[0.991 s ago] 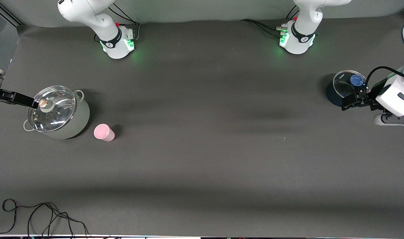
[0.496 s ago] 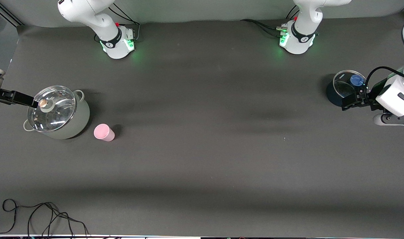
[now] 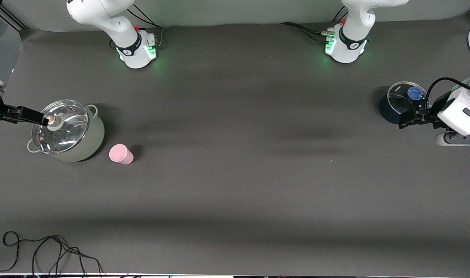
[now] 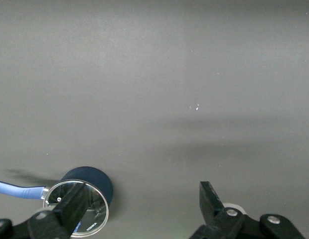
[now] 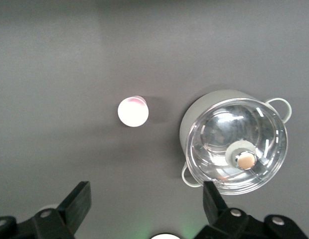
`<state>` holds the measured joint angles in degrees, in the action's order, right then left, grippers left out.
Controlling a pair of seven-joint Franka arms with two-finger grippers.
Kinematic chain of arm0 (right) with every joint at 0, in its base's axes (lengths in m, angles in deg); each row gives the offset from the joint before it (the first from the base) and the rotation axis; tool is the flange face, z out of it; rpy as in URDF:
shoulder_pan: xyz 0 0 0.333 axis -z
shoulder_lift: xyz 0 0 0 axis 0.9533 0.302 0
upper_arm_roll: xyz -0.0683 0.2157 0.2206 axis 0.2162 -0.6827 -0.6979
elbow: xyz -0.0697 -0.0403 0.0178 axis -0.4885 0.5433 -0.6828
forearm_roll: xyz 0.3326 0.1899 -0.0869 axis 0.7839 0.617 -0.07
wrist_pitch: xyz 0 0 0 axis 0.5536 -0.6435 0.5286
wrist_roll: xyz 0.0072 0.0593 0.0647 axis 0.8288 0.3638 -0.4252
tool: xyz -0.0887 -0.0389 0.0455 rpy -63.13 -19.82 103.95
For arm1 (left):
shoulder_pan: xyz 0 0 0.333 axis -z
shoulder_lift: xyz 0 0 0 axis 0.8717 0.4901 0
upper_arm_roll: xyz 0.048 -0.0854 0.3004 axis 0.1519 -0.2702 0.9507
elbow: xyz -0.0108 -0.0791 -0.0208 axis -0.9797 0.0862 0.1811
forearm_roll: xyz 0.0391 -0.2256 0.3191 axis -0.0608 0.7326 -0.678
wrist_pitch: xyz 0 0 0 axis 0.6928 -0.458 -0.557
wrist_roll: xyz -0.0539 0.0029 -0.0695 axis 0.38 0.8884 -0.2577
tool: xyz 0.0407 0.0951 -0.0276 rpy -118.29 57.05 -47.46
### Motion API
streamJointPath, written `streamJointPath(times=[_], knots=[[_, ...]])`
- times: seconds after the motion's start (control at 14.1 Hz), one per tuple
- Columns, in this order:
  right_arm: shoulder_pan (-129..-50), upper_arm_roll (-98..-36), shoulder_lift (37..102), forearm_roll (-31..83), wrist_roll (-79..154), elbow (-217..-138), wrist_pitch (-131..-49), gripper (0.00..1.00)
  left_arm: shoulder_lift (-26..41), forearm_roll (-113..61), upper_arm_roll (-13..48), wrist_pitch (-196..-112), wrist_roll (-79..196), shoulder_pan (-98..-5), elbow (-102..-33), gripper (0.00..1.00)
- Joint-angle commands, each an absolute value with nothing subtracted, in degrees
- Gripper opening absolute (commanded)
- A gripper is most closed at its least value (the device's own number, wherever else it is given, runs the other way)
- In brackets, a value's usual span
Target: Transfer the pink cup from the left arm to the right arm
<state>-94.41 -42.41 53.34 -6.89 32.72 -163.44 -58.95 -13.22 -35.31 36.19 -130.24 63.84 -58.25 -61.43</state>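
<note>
The right gripper (image 3: 45, 120) has crept a touch farther in over the glass lid of the grey pot (image 3: 89, 139), up in the air with its fingers spread wide and holding nothing, while the pink cup (image 3: 121, 154) stands where it was, upright on the desk (image 3: 235, 185) just beside that pot at the right arm's end. From there the dark desk runs bare through the middle, with only a tangle of black cable (image 3: 45, 251) at the edge nearest the front camera. At the left arm's end the left gripper (image 3: 406, 119) hangs unmoved over the rim of the dark blue saucepan (image 3: 389, 110), fingers wide and empty.
</note>
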Motion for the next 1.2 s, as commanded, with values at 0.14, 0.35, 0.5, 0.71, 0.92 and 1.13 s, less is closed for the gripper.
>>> streamJointPath(times=[0.14,0.35,0.5,0.71,0.92,1.13], knots=[[-75.81,-60.53,49.87,-8.12,33.41,-164.60,-58.96,0.99,-13.05,-36.15,36.09,-129.37,64.30,-58.19,-60.43,1.00],[-68.91,-67.95,46.54,-9.78,34.11,-168.71,-61.75,0.99,-13.05,-36.06,36.18,-129.37,64.30,-58.19,-60.43,1.00],[-67.25,-69.79,43.21,-9.97,34.20,-174.51,-66.75,1.00,-13.05,-35.97,36.09,-129.45,64.30,-58.19,-60.43,1.00],[-63.20,-75.42,40.47,-10.40,34.99,-179.19,-71.69,1.00,-13.05,-35.97,36.09,-129.37,64.22,-58.19,-60.43,1.00],[-63.11,-75.69,40.20,-12.16,36.14,-180.34,-75.73,1.00,-13.05,-35.97,36.09,-129.37,64.22,-58.19,-60.43,1.00],[-63.02,-75.87,40.20,-11.81,35.35,-180.07,-78.20,1.00,-13.05,-35.89,36.18,-129.37,64.22,-58.19,-60.43,1.00]])
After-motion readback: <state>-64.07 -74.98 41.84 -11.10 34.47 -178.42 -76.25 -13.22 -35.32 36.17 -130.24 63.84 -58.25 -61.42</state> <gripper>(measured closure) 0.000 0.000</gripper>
